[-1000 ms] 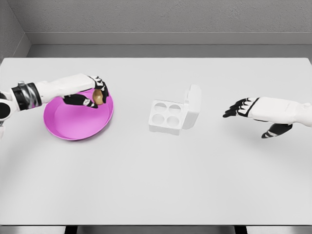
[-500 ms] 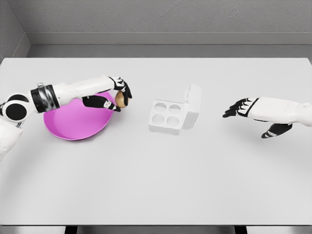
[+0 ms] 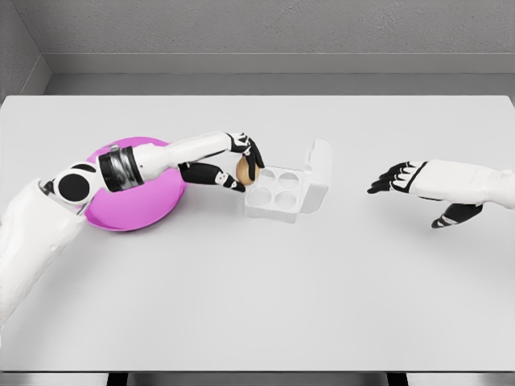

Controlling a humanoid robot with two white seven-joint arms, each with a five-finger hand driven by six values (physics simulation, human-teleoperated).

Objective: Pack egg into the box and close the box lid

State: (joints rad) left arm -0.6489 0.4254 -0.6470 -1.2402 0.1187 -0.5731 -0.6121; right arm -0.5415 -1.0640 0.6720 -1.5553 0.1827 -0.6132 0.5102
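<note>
One brown egg sits pinched in my left hand, thumb below and fingers curled over the top, held just at the left edge of the white box. Four round cups in the box show bare, and its lid stands tilted up on the right side. My left arm stretches across the pink plate on the white table. My right hand hovers well to the right of the box, fingers spread and holding nothing.
</note>
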